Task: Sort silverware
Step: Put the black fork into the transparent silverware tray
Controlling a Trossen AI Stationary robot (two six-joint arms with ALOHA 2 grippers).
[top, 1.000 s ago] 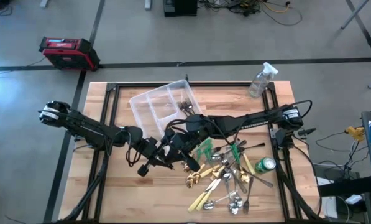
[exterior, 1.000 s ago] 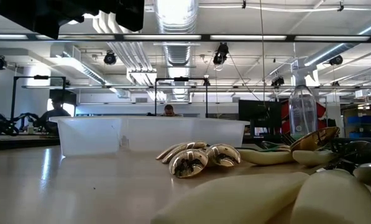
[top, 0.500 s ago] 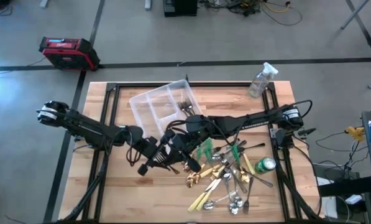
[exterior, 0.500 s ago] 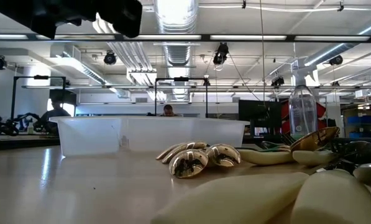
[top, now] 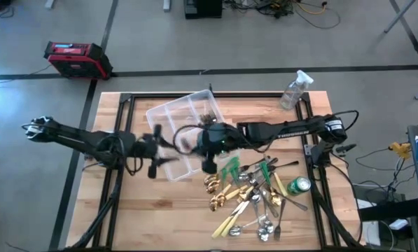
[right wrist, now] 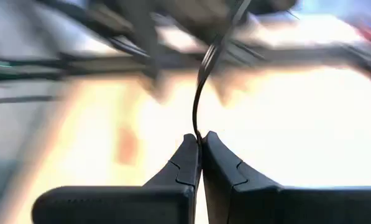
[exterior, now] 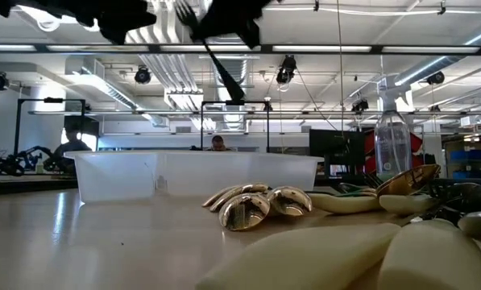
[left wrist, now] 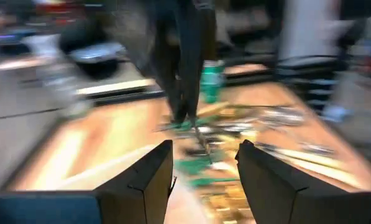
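From above: reaching in from the left with the left gripper [top: 152,148], blurred, hanging over the near-left edge of the clear tray [top: 168,115]; stretching across from the right with the right gripper [top: 207,162], hanging at the tray's near-right corner, close to the other one; leaving the silverware pile [top: 254,199] lying loose on the table [top: 124,210], to the right of the tray and on the nearer side, with the green can [top: 300,185] touching its right edge and the spray bottle [top: 295,89] standing well apart at the far right corner. At table height: dangling a dark fork [exterior: 222,60] slantwise from the dark gripper parts at the top, above the tray's far wall; showing gold spoons [exterior: 256,205] lying bowl-down in front of the tray, beside cream-handled knives [exterior: 345,254] very close to the lens. From the left wrist: holding both fingers [left wrist: 141,180] plainly apart, gripping nothing, facing the pile and the can through heavy blur. From the right wrist: pressing both fingers [right wrist: 186,162] together, clamping the thin neck of the fork, its curved shaft rising ahead of the fingertips over pale, blurred wood.
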